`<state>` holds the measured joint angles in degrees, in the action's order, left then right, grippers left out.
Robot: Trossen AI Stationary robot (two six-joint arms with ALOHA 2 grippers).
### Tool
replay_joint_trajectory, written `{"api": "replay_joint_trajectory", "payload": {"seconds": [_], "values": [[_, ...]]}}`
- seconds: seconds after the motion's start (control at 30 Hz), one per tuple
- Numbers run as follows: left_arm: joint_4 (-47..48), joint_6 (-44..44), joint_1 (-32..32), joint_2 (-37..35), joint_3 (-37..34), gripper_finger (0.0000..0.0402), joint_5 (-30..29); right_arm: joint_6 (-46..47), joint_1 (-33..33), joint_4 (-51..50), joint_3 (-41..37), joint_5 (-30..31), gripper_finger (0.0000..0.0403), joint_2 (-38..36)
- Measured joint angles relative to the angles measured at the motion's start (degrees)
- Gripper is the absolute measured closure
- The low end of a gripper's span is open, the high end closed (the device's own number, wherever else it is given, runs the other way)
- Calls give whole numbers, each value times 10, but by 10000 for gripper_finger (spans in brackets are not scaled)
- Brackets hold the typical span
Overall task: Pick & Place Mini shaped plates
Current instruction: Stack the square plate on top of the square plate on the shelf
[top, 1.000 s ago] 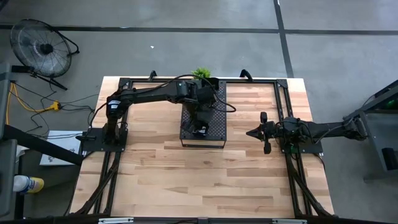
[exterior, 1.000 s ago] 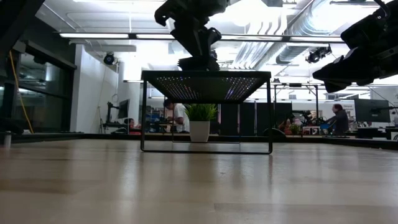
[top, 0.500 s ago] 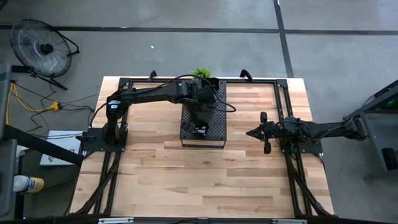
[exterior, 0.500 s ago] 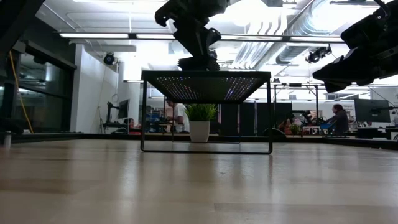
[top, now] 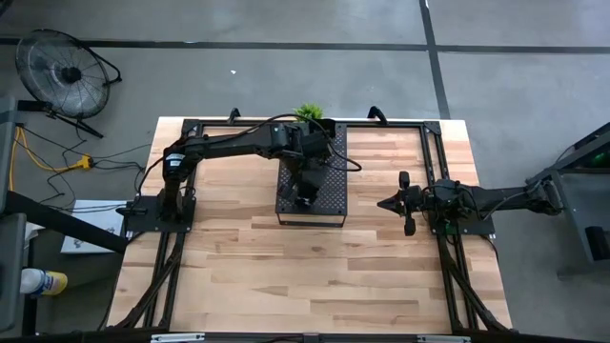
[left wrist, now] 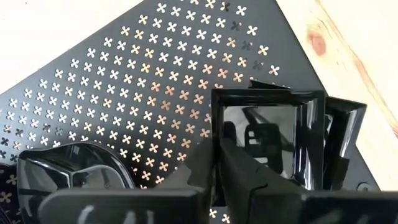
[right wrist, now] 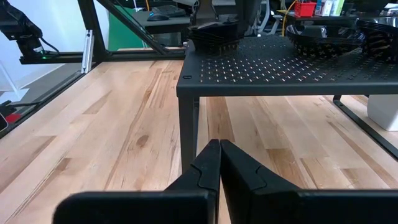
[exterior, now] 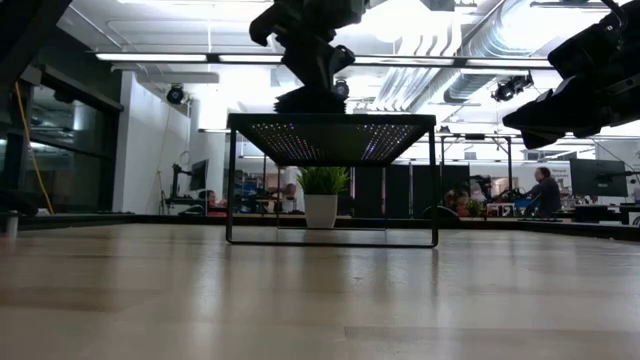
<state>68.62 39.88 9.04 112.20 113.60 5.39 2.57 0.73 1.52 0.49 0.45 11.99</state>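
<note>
The dark perforated tray [top: 329,186] stands on legs at the table's far middle. On it lie black mini plates: a glossy square one [left wrist: 267,140], another square one [left wrist: 345,140] under it and offset, and a rounded one [left wrist: 74,171]. My left gripper [left wrist: 214,155] is over the tray's near left part [top: 303,193], shut on the upper square plate, which also shows in the low view [exterior: 310,100]. My right gripper [top: 381,203] is shut and empty, above the table right of the tray. My left gripper pinches one side wall of the upper square plate [left wrist: 216,127] at its rim, one finger inside the dish and one outside. The fingers come from above, slanting down. The plate stays about level over the lower square plate; whether it is lifted clear I cannot tell.
A small green plant in a white pot [exterior: 321,195] stands just behind the tray's far edge. More rounded plates [right wrist: 329,34] lie on the tray's far part. Bare wooden table [top: 305,276] spreads before the tray. People sit in the room behind.
My left gripper has closed on the square plate, staying about where it was over the tray's top.
</note>
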Motion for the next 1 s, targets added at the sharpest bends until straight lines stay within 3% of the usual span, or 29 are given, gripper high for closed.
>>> {"api": "replay_joint_trajectory", "payload": {"seconds": [0.13, 1.0], "values": [[0, 4, 0, -1, 0, 397, 0, 0, 0, 0, 0, 0, 398, 0], [17, 19, 0, -6, 25, 401, -11, 0, 0, 0, 0, 0, 398, 0]]}}
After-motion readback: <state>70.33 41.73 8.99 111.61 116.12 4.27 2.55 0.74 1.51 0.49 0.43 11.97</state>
